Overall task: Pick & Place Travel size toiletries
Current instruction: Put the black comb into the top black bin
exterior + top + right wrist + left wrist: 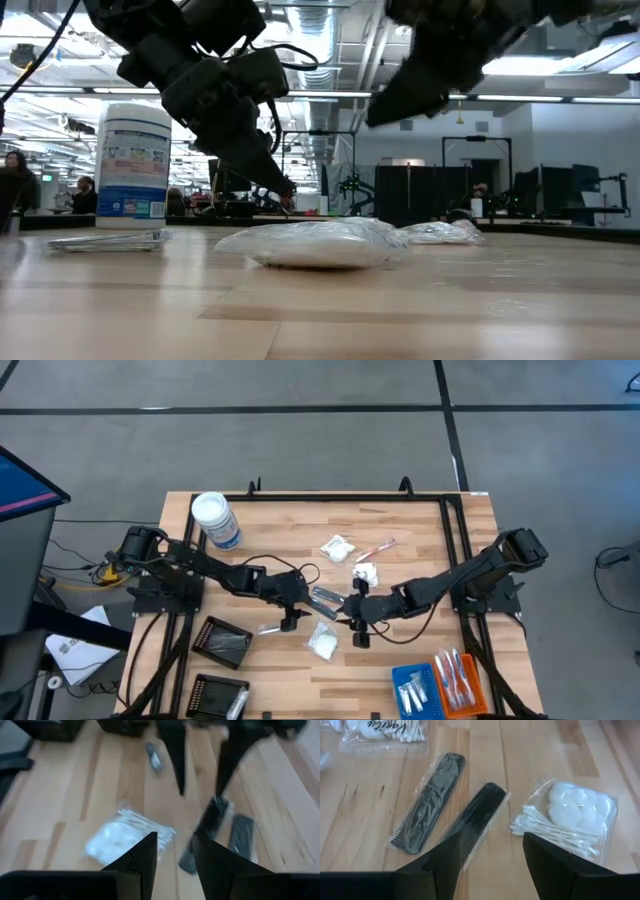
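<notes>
On the table, both arms meet mid-board: left pincer and right pincer gape empty over two wrapped black combs lying beside a cotton-swab sachet.

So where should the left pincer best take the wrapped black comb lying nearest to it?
Probably across the comb's narrow width near its middle, coming straight down from above. It lies flat and slanted on the table, so only its thin long edges offer a grip. The left pincer is open.
</notes>
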